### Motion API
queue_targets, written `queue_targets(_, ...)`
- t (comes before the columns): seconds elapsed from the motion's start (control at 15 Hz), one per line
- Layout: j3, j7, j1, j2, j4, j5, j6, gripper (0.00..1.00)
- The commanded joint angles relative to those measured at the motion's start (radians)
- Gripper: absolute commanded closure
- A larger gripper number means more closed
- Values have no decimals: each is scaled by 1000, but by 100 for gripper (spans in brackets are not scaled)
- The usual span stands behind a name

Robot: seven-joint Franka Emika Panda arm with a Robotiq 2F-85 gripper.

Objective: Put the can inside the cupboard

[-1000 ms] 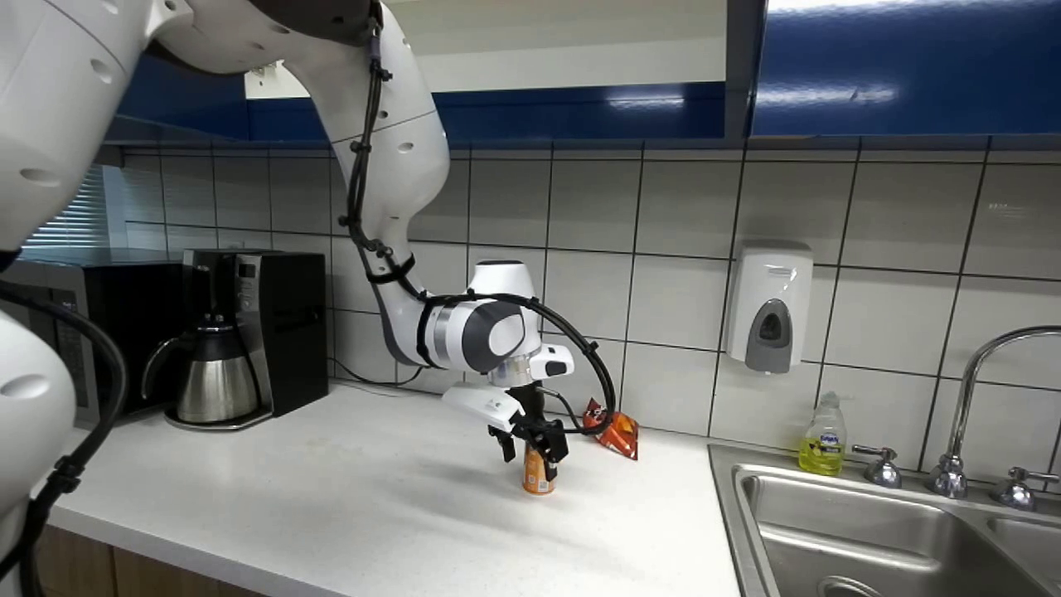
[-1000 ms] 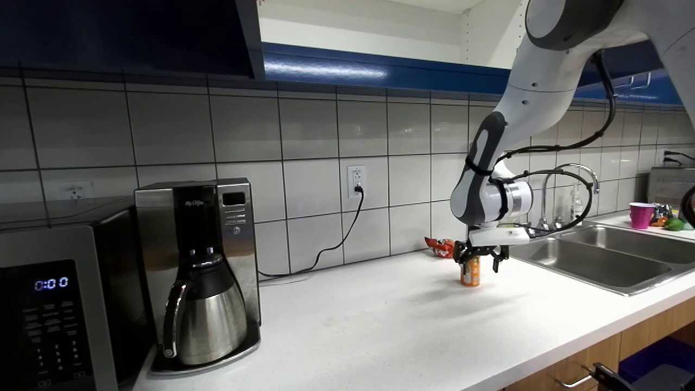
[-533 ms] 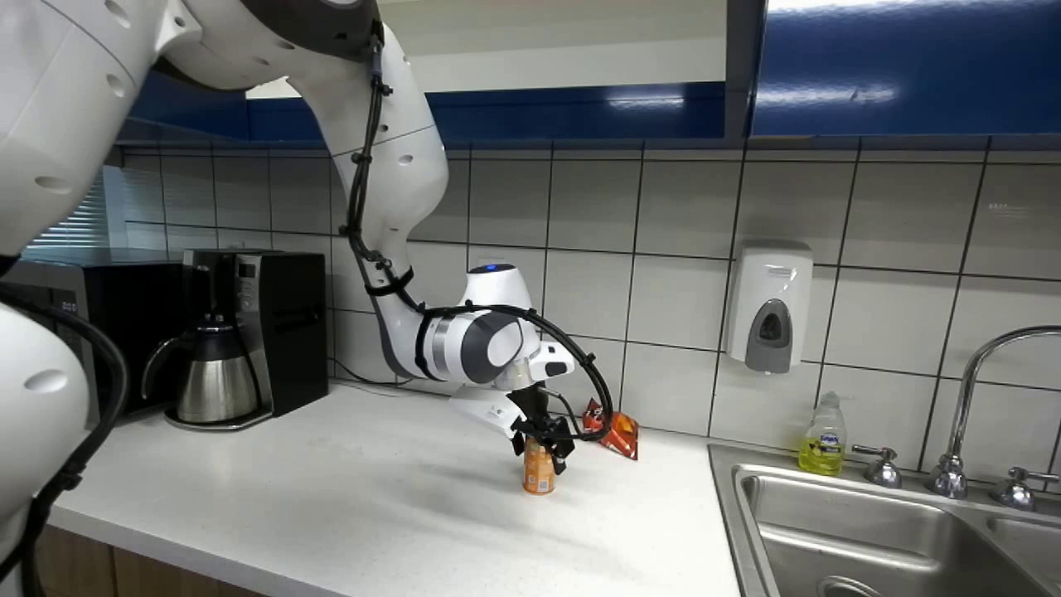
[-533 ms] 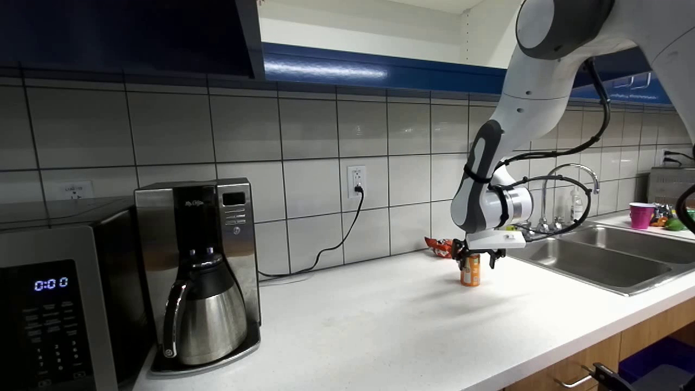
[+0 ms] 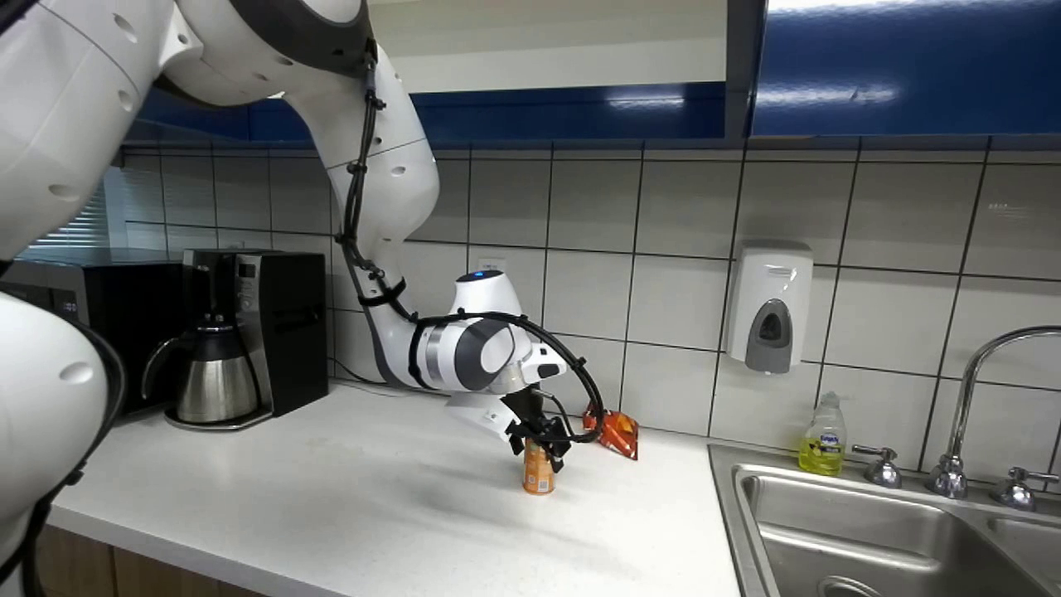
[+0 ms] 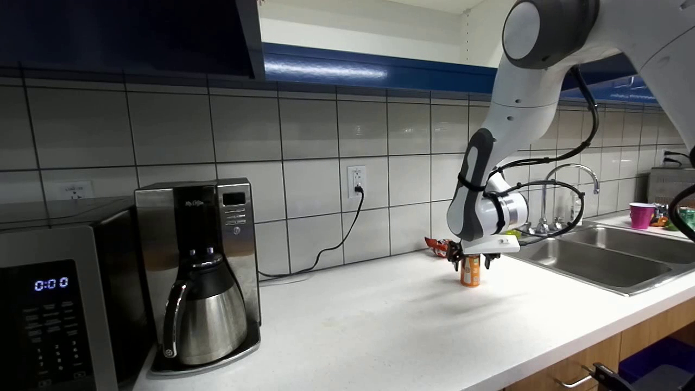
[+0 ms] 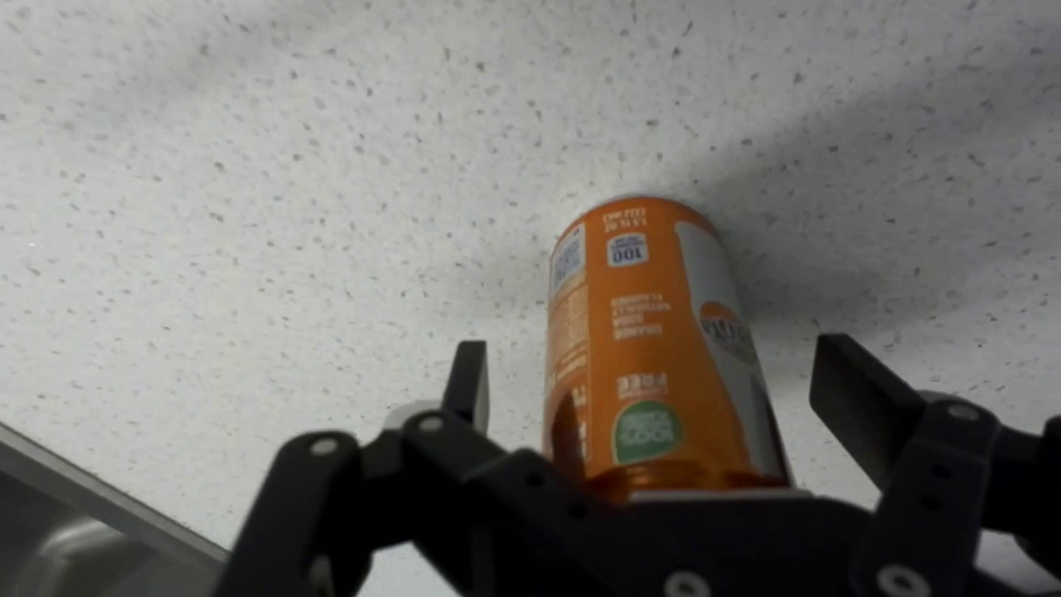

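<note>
The small orange can (image 5: 539, 476) stands upright on the white counter; it also shows in an exterior view (image 6: 470, 276) and in the wrist view (image 7: 638, 332). My gripper (image 5: 537, 458) is over the can's upper part, pointing down, with one finger on each side. In the wrist view the gripper (image 7: 651, 373) is open, with a gap between each finger and the can. The gripper body hides the can's top. The cupboard (image 5: 580, 112) on the wall above has a blue lower edge and a pale open interior, which shows in both exterior views (image 6: 358, 24).
A red-orange snack wrapper (image 5: 615, 433) lies behind the can by the tiled wall. A steel sink (image 5: 854, 531) is beside the counter, with a soap bottle (image 5: 823, 435) and a wall dispenser (image 5: 769, 307). A coffee maker (image 6: 195, 271) and microwave (image 6: 59, 293) stand at the far end.
The upper arm has come down a little. The gripper has shifted sideways so the can sits more centrally between the fingers. The can has not moved.
</note>
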Motion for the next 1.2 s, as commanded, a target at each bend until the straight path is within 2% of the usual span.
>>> queue_targets(0.0, -42, 27, 47, 18, 10, 11, 28, 0)
queue_targets(0.47, -93, 37, 107, 36, 7, 26, 51, 0)
queue_targets(1.0, -84, 31, 109, 38, 1, 40, 49, 0)
queue_targets(1.07, -83, 31, 108, 37, 1, 41, 50, 25)
queue_targets(1.13, -83, 30, 108, 37, 0, 41, 51, 28)
